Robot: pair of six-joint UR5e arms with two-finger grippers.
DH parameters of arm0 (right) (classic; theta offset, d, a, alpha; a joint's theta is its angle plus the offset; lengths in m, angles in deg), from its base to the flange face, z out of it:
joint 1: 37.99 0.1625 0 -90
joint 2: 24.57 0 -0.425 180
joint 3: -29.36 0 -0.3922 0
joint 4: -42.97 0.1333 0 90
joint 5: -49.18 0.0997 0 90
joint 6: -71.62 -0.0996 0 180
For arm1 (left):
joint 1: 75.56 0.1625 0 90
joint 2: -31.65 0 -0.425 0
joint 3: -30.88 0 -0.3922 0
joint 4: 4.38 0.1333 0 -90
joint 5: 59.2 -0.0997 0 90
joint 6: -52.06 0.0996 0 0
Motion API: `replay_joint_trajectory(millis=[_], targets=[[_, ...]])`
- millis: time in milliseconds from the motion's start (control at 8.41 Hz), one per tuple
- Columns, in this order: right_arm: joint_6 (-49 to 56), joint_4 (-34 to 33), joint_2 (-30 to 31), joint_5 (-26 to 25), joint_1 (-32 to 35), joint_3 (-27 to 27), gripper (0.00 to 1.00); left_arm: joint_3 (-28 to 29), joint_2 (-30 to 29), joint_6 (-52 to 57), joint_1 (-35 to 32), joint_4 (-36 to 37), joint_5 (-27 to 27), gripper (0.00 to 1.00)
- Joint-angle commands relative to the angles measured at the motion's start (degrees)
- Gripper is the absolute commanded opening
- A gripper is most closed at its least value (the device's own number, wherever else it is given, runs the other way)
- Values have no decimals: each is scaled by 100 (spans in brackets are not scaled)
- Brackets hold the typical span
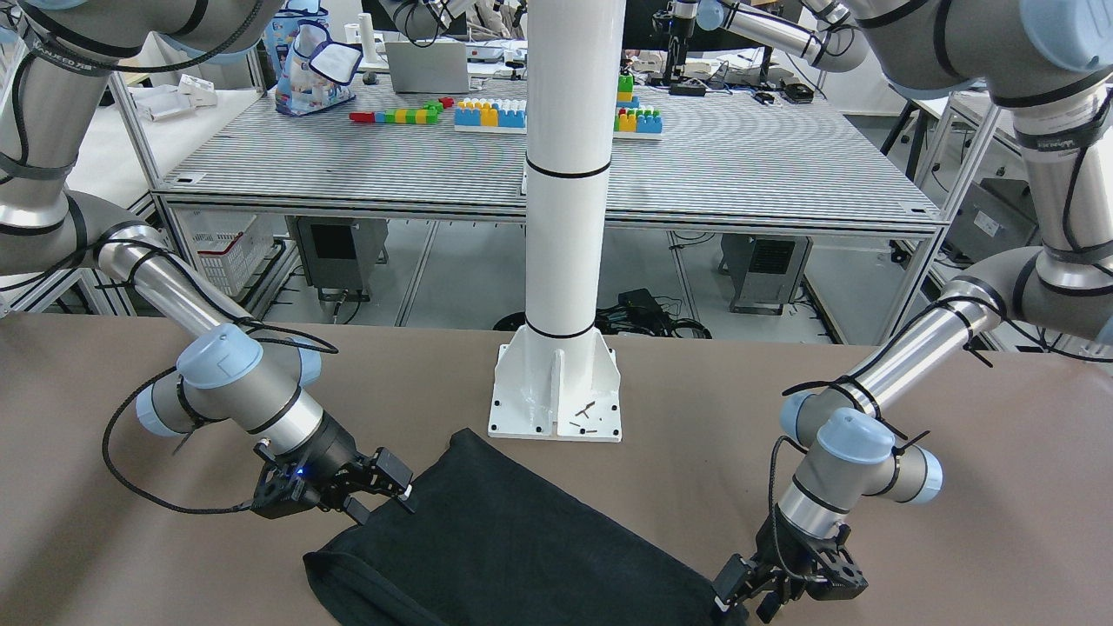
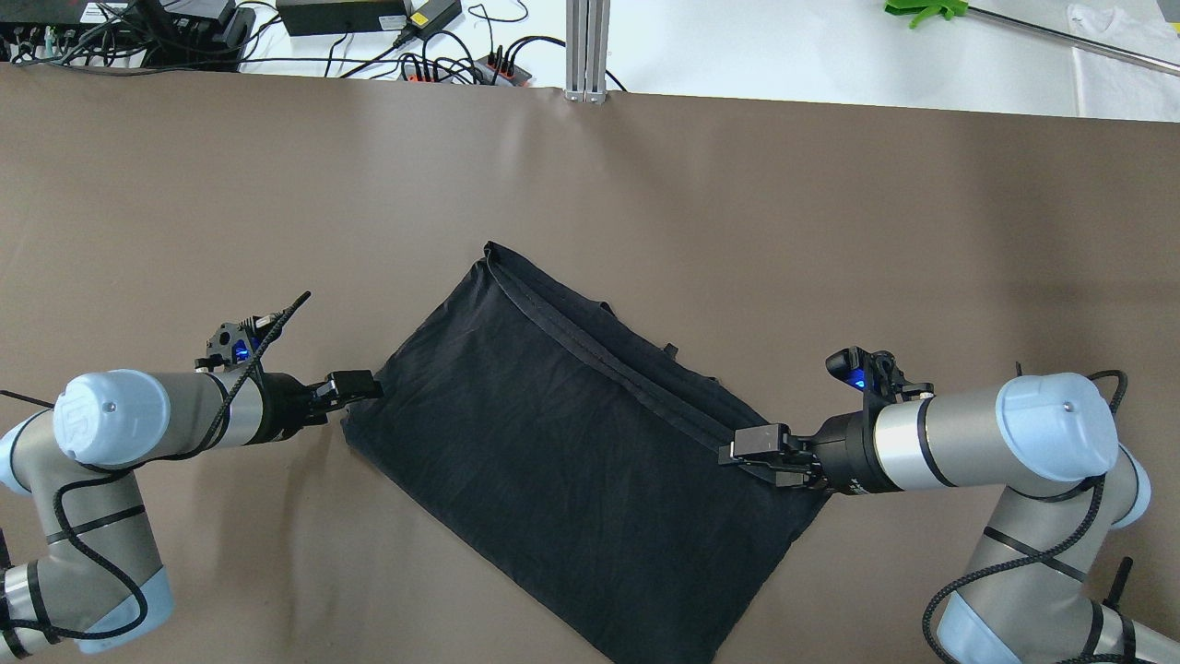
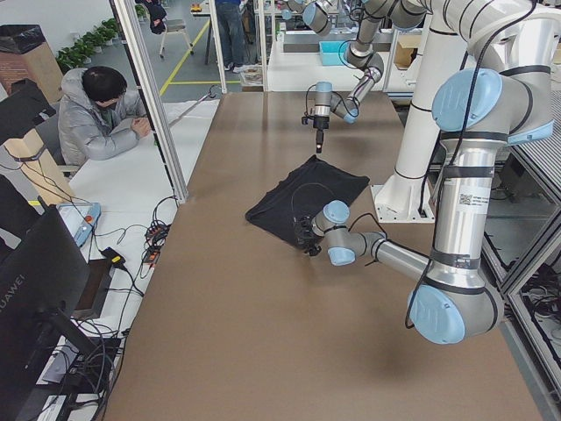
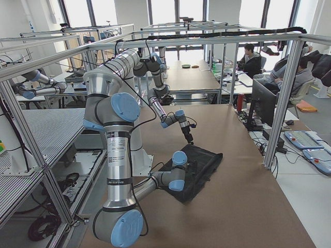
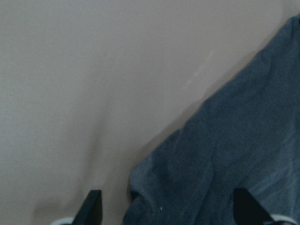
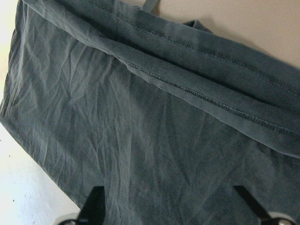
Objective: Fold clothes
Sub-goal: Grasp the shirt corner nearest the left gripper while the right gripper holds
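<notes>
- Front-facing view: the black garment (image 1: 522, 539) lies flat on the brown counter (image 1: 956, 487), just in front of the white pillar's base plate (image 1: 556, 391), and runs off the bottom edge. The left pincer (image 1: 739, 596) sits low at one end of the cloth and the right pincer (image 1: 383, 491) at the other. Behind them a striped counter (image 1: 739, 165) carries coloured building blocks (image 1: 491, 113) and a laptop (image 1: 426, 65). The print on an arm's band is too small to read.
- Overhead view: the garment lies askew in mid-counter, its layers doubled, with stitched hems crossing it. The left pincer is at its left corner. The right pincer reaches over its right edge. Cables and a power brick (image 2: 341, 14) lie beyond the counter's far edge.
- Left side view: a dark monitor (image 3: 39, 289) reads "HUAWEI". A person (image 3: 101, 114) in a grey jacket sits beside the counter.
- Right side view: aluminium-framed bays stand under tall windows (image 4: 176, 15), and more people (image 4: 253, 59) sit at screens.
- Left wrist view: the fingertips (image 5: 93, 208) stand wide apart and hold nothing. The garment's corner lies on the counter between them.
- Right wrist view: the fingertips (image 6: 96, 204) are likewise spread wide above the wrinkled cloth and its hems, with nothing gripped.
</notes>
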Motion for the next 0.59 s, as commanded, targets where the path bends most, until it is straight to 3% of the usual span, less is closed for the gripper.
replay_joint_trajectory(millis=[0, 119, 238, 476], targets=[[0, 0, 0, 8, 54, 0, 95, 27, -33, -9, 114, 0, -11, 90], [0, 0, 0, 8, 45, 0, 95, 45, -24, 0, 124, 0, -11, 60], [0, 0, 0, -1, 45, 0, 95, 45, -7, 0, 124, 0, -11, 44], [-9, 0, -9, -1, 45, 17, 95, -7, 37, 0, 115, 0, -11, 0]])
